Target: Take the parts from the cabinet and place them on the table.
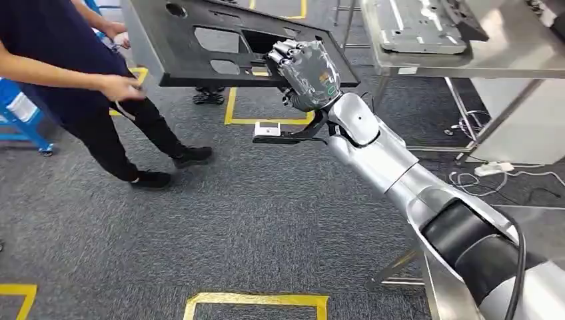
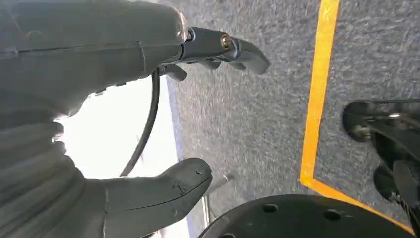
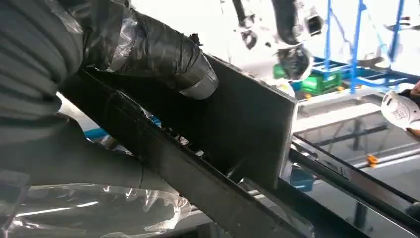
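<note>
A large black panel (image 1: 220, 47) with several cutouts hangs tilted above the carpet. My right hand (image 1: 308, 73) grips its near right edge, arm stretched forward. In the right wrist view the thumb of that hand (image 3: 163, 54) presses on the panel's flat rim (image 3: 247, 119). The metal table (image 1: 506, 57) stands at the back right with a grey part (image 1: 416, 27) lying on it. My left hand (image 2: 99, 49) hangs over the carpet, fingers apart and holding nothing.
A person in dark clothes (image 1: 66, 73) stands at the left, one hand (image 1: 123, 87) close to the panel's left edge. A small white device (image 1: 268, 129) is mounted on my right wrist below the panel. A power strip with cables (image 1: 493, 169) lies by the table legs. Yellow tape (image 1: 256, 300) marks the carpet.
</note>
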{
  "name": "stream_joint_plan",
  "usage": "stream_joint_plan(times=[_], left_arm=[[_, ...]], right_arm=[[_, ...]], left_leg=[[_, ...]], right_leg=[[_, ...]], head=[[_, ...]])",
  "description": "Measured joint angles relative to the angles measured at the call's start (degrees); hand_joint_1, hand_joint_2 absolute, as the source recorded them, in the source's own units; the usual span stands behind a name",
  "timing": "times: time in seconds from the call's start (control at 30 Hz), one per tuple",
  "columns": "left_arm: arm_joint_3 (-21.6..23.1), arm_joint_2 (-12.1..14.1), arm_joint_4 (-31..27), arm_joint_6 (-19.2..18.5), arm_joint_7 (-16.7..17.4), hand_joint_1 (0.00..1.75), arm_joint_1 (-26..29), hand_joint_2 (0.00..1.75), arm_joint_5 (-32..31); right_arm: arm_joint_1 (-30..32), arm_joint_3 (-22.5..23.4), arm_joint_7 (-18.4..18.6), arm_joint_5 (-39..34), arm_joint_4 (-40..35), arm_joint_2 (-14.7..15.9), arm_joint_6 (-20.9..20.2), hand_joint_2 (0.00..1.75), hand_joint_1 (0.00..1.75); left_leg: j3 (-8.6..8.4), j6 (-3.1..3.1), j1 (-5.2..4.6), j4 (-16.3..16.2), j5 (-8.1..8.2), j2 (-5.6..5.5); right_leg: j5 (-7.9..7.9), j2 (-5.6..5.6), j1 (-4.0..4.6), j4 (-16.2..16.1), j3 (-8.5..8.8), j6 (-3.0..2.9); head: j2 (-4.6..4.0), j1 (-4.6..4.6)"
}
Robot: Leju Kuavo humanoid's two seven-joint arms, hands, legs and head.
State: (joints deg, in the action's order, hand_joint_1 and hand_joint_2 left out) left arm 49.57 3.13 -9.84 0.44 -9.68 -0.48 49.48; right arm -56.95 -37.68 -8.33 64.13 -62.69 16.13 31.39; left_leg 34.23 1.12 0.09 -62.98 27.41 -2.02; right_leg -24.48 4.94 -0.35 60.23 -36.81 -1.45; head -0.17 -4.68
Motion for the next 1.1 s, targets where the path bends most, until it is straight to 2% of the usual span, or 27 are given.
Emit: stream_joint_plan(times=[0.03,0.07,0.17,0.2,0.23,0.27,0.33,0.37,0.4,0.43,0.47,0.5,0.53,0.57,0.6,0.7,0.73,0.77,0.8,0.87,0.9,0.93,0.97,1.0,1.03,1.07,1.1], left_arm=[[0.0,0.1,0.0,0.0,0.0,0.0,0.2,1.75,0.0],[0.0,0.2,0.1,0.1,0.0,0.0,0.3,1.75,0.1],[0.0,0.2,0.1,0.1,0.0,0.0,-0.1,1.75,0.1],[0.0,0.1,0.1,0.1,0.0,0.0,-0.1,1.75,0.1],[0.0,0.0,0.1,0.0,0.0,0.0,-0.2,1.75,0.1],[0.0,0.0,0.1,0.0,0.0,0.0,-0.1,1.75,0.1],[0.0,-0.1,0.1,0.0,0.0,0.0,0.1,1.75,0.1],[0.0,-0.1,0.1,0.0,0.0,0.0,0.2,1.75,0.1],[0.0,-0.1,0.1,0.1,0.0,0.0,0.2,1.75,0.1],[0.0,-0.1,0.1,0.1,0.0,0.0,0.1,1.75,0.0],[0.0,-0.1,0.1,0.1,0.0,0.0,0.1,1.75,0.0],[0.0,-0.2,0.1,0.1,0.0,0.0,0.1,1.75,0.0],[0.0,-0.2,0.1,0.1,0.0,0.0,0.1,1.75,0.0],[0.0,-0.1,0.2,0.1,0.0,0.0,0.1,1.75,0.1],[0.0,-0.1,0.2,0.1,0.0,0.0,0.2,1.75,0.0],[0.0,-0.2,0.2,0.0,0.0,0.0,-0.1,1.75,0.2],[0.0,-0.2,0.2,0.0,0.0,0.0,-0.1,1.75,0.3],[0.0,-0.2,0.2,-0.1,0.0,0.0,0.0,1.75,0.3],[0.0,-0.3,0.2,-0.2,0.0,0.0,0.1,1.75,0.3],[0.0,-0.2,0.2,-0.3,0.0,0.0,0.1,1.75,0.3],[0.0,-0.2,0.2,-0.3,0.0,0.0,0.1,1.75,0.2],[0.0,-0.2,0.2,-0.3,0.1,0.0,0.1,1.75,0.1],[0.0,-0.2,0.2,-0.3,0.1,0.0,0.1,1.75,0.1],[0.0,-0.2,0.2,-0.3,0.1,0.0,0.1,1.75,0.1],[0.0,-0.2,0.2,-0.3,0.1,0.0,0.2,1.75,0.1],[0.0,0.1,0.3,-0.3,0.1,0.0,0.4,1.75,0.1],[0.0,0.1,0.3,-0.3,0.1,0.0,0.3,1.75,0.1]], right_arm=[[0.0,0.0,0.0,0.0,0.0,0.0,0.0,1.75,1.75],[-0.2,0.0,0.0,0.0,0.0,0.0,-0.1,1.75,1.75],[-0.1,-0.1,0.0,0.0,0.0,0.1,-0.1,1.75,1.75],[-0.2,-0.1,0.0,0.0,0.0,0.4,-0.1,1.75,1.75],[-0.3,-0.1,0.0,0.0,0.0,0.4,-0.1,1.75,1.75],[-0.6,-0.1,0.0,0.0,0.0,0.3,-0.1,1.75,1.75],[-0.7,-0.1,0.2,0.2,0.0,0.2,-0.4,1.75,1.75],[-0.6,-0.2,0.3,0.4,0.0,0.2,-0.5,1.75,1.75],[-0.5,-0.2,0.5,0.6,0.0,0.2,-0.5,1.75,1.75],[-0.6,-0.2,0.7,0.7,0.0,0.2,-0.5,1.75,1.75],[-0.6,-0.2,0.9,0.8,0.0,0.3,-0.5,1.75,1.75],[-0.7,-0.2,0.9,0.8,0.0,0.3,-0.5,1.75,1.75],[-0.8,-0.2,0.9,0.9,0.0,0.4,-0.5,1.75,1.75],[-0.9,-0.2,0.8,0.9,0.0,0.4,-0.5,1.75,1.75],[-0.9,-0.2,0.8,0.9,0.0,0.4,-0.5,1.75,1.75],[-1.1,-0.2,0.9,1.2,0.1,1.1,-1.0,1.75,1.75],[-1.2,-0.2,1.0,1.6,0.0,1.1,-1.2,1.75,1.75],[-1.4,-0.2,1.1,2.3,0.0,1.3,-1.4,1.75,1.75],[-1.4,-0.2,1.4,2.7,0.0,1.3,-1.5,1.75,1.75],[-1.3,-0.3,2.0,3.8,0.1,1.3,-1.8,1.75,1.75],[-1.2,-0.4,2.2,4.2,0.2,1.3,-1.9,1.75,1.75],[-1.2,-0.5,2.2,4.4,0.3,1.3,-1.9,1.75,1.75],[-1.2,-0.5,2.3,4.6,0.4,1.3,-1.9,1.75,1.75],[-1.2,-0.5,2.3,4.7,0.4,1.3,-1.9,1.75,1.75],[-1.2,-0.5,2.4,4.8,0.5,1.3,-1.9,1.75,1.75],[-1.3,-0.5,2.5,4.9,0.5,1.3,-1.9,1.75,1.75],[-1.2,-0.6,2.7,4.9,0.6,1.4,-1.9,1.75,1.75]], left_leg=[[-1.31,0.44,-0.02,2.9,-0.04,-3.55],[-1.49,0.6,0.05,3.7,-0.28,-3.78],[-1.88,1.0,-0.45,4.6,-0.52,-1.81],[-2.37,1.33,0.29,6.1,-1.44,-0.87],[-2.75,1.33,0.02,6.9,-1.8,0.08],[-2.78,1.79,-0.03,7.1,-2.02,0.9],[-2.45,1.74,-0.12,6.9,-1.98,2.54],[-2.31,1.72,-0.1,6.8,-1.95,3.34],[-2.16,1.65,-0.09,6.7,-1.91,4.14],[-1.97,1.49,-0.04,6.4,-1.81,4.89],[-1.84,1.22,0.08,6.0,-1.55,5.62],[-1.78,0.94,0.16,5.5,-1.2,6.22],[-1.67,0.54,0.17,4.8,-0.78,6.9],[-1.47,0.04,-0.34,4.2,-0.33,7.27],[-1.51,-0.15,-0.35,4.2,-0.27,7.66],[-1.83,-0.83,-0.08,4.2,-0.07,9.15],[-1.52,-1.35,0.27,3.2,1.14,7.06],[-0.35,-1.43,0.47,0.6,3.11,4.58],[1.52,-1.45,0.52,-3.6,5.33,3.31],[5.81,-1.41,0.5,-12.3,8.6,2.53],[6.72,-1.23,0.48,-13.8,8.29,2.5],[6.16,-0.87,0.43,-12.3,6.64,2.42],[4.6,-0.5,0.37,-8.8,4.3,2.19],[2.31,-0.05,0.25,-3.9,1.59,1.36],[0.02,0.41,0.09,1.1,-0.69,-0.42],[-1.11,0.78,0.25,3.1,-0.03,-3.0],[-1.32,0.65,0.01,3.9,-0.29,-2.59]], right_leg=[[0.15,0.59,-0.21,-0.1,-0.15,0.24],[0.42,1.24,-0.2,0.0,-0.43,0.67],[1.43,3.56,-0.92,-0.9,-0.99,2.16],[1.33,2.97,-0.76,-0.7,-1.08,2.15],[0.4,-0.58,-0.35,0.1,-1.55,2.02],[-1.83,-3.12,-0.33,2.9,-2.87,2.16],[-6.05,-4.46,-0.61,11.5,-6.6,2.62],[-6.86,-4.6,-0.81,14.4,-7.8,2.9],[-6.52,-4.69,-1.04,14.8,-7.88,3.16],[-5.09,-4.92,-1.19,12.8,-6.67,3.42],[-2.97,-5.34,-1.33,8.6,-4.11,3.61],[-1.02,-6.51,-1.38,3.7,-1.12,3.79],[-1.25,-8.74,-1.26,-0.3,0.67,3.86],[-1.05,-9.32,-0.77,-0.1,0.65,3.11],[-1.13,-8.15,-0.8,0.3,0.51,2.54],[-0.82,-6.53,-0.61,0.1,0.24,1.58],[-0.58,-5.86,-0.83,-0.2,0.4,1.13],[-0.41,-5.38,-0.84,-0.2,0.31,0.8],[-0.32,-4.75,-0.79,-0.2,0.15,0.58],[-0.16,-3.28,-0.42,-0.2,-0.12,0.35],[-0.08,-2.46,-0.27,-0.2,-0.2,0.24],[-0.05,-1.63,-0.14,-0.1,-0.2,0.22],[-0.03,-0.87,-0.08,0.0,-0.2,0.21],[0.0,-0.16,-0.09,0.0,-0.17,0.27],[0.07,0.53,-0.17,0.0,-0.17,0.37],[0.28,1.11,-0.11,0.0,-0.39,0.72],[0.5,1.95,-0.48,0.0,-0.63,1.06]], head=[[0.0,-0.04],[0.0,-0.02],[0.0,-0.04],[0.0,-0.02],[0.0,-0.07],[0.0,0.02],[0.0,-0.02],[0.0,-0.04],[0.0,-0.02],[0.0,-0.02],[0.0,-0.04],[0.0,-0.02],[0.0,-0.04],[0.0,-0.02],[0.0,0.0],[0.0,-0.05],[0.0,0.0],[0.0,0.02],[0.0,-0.02],[0.0,-0.02],[0.0,0.0],[0.0,0.0],[0.0,0.0],[0.0,0.0],[0.0,0.0],[0.0,-0.04],[0.0,0.0]])
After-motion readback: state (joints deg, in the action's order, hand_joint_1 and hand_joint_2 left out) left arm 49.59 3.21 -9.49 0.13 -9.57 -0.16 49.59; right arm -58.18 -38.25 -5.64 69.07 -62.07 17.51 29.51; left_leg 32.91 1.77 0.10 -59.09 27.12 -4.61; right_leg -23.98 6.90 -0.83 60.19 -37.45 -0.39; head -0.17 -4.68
